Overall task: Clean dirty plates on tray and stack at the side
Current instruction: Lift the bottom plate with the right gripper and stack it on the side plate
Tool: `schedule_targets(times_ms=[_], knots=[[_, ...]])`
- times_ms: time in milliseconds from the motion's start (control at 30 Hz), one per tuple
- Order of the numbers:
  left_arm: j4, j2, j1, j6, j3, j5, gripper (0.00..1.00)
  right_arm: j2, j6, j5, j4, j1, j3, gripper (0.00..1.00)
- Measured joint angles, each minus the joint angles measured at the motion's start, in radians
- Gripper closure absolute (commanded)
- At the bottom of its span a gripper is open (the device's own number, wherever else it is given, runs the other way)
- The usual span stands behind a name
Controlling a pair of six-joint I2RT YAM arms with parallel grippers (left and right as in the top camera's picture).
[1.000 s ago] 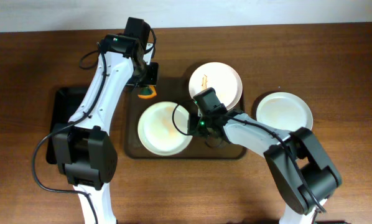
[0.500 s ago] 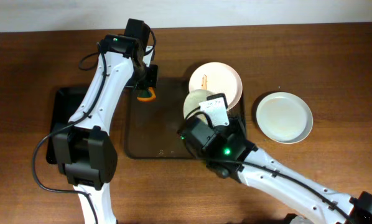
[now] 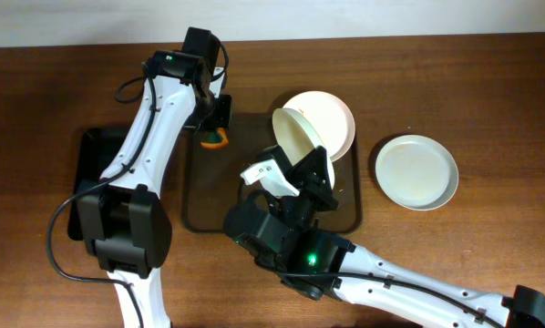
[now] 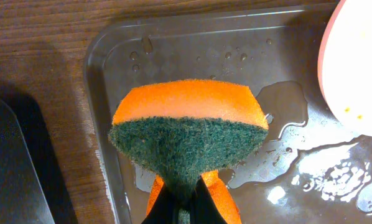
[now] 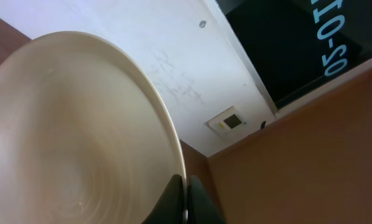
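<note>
The right gripper (image 3: 306, 162) is pinched tight on the rim of the held plate (image 3: 293, 135), which hangs steeply tilted above the right half of the tray (image 3: 227, 191). The back plate (image 3: 332, 114) lies flat at the tray's far right corner, partly hidden behind the held one. The side plate (image 3: 416, 171) sits on the table just right of the tray. The left gripper (image 3: 216, 126) is closed on a sponge (image 3: 215, 138) over the tray's far left corner.

This looks like the carry to the stack. To do it well:
- hold the rim pinch firm, since wet ceramic will slip
- swing clear of the back plate's rim
- level the plate before lowering it
- centre it over the side plate, and let go only once it rests

The overhead view alone shows all 3 plates and the black tray (image 3: 95, 173) to the left. The left wrist view adds what the overhead misses: water (image 4: 285, 106) pooled on the tray floor, and the sponge's green face turned towards the camera. The right wrist view points sideways, so it gives little of the table. It does show the fingers (image 5: 173, 193) meeting on the rim, and no streak on the plate face it sees
</note>
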Motion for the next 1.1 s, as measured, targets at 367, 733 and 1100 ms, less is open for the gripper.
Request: schedule_targets(times_ms=[367,733,1100], knots=[[-0.004,0.0,0.0,0.0,0.0,0.0,1.0,-0.011,0.78,-1.145,-0.303,-0.215,0.006,0.96],[-0.007,0.0,0.0,0.0,0.0,0.0,1.0,-0.03,0.738,-1.526,-0.6,-1.391,0.011,0.96],[-0.015,0.0,0.0,0.0,0.0,0.0,1.0,0.252,0.603,-1.652,-0.669,-1.386,0.237,0.57]])
